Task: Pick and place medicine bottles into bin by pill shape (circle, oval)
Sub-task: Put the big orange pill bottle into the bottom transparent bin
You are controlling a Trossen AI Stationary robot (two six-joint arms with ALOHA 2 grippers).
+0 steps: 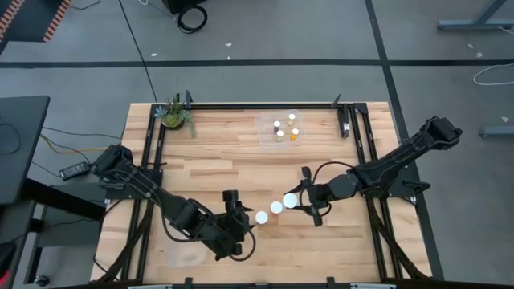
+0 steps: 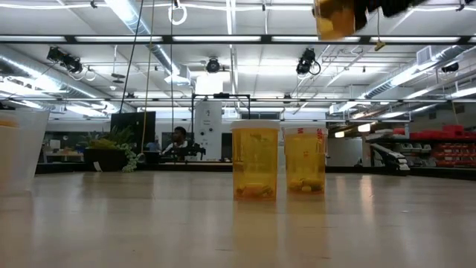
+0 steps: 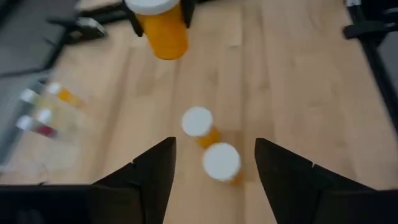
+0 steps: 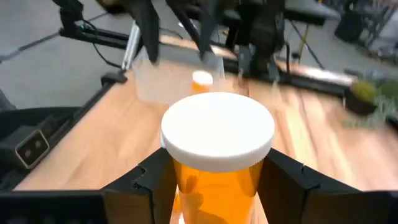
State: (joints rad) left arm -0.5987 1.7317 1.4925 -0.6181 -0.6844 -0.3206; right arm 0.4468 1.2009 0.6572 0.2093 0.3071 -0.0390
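Observation:
My right gripper (image 1: 300, 201) is shut on an orange medicine bottle with a white cap (image 4: 217, 130). The bottle is lifted above the table; it also shows in the low view (image 2: 333, 18) and in the left wrist view (image 3: 163, 25). Two more orange, white-capped bottles (image 1: 276, 207) (image 1: 261, 217) stand upright on their bases on the wooden table (image 1: 201, 177); the low view shows both (image 2: 255, 160) (image 2: 305, 158). My left gripper (image 3: 214, 171) is open and empty, just to their left, and points toward them. My right gripper pinches the bottle's orange body (image 4: 186, 183), just below the white cap, between its two fingers, one on each side. The fingers come roughly level from the table's right side. The bottle is upright and lifted clear of the table.
A clear bin (image 1: 283, 128) with several small bottles stands at the far middle of the table and also shows in the left wrist view (image 3: 43, 112). A second clear bin (image 1: 189, 253) lies near the front left. A green potted plant (image 1: 175, 112) stands at the far left.

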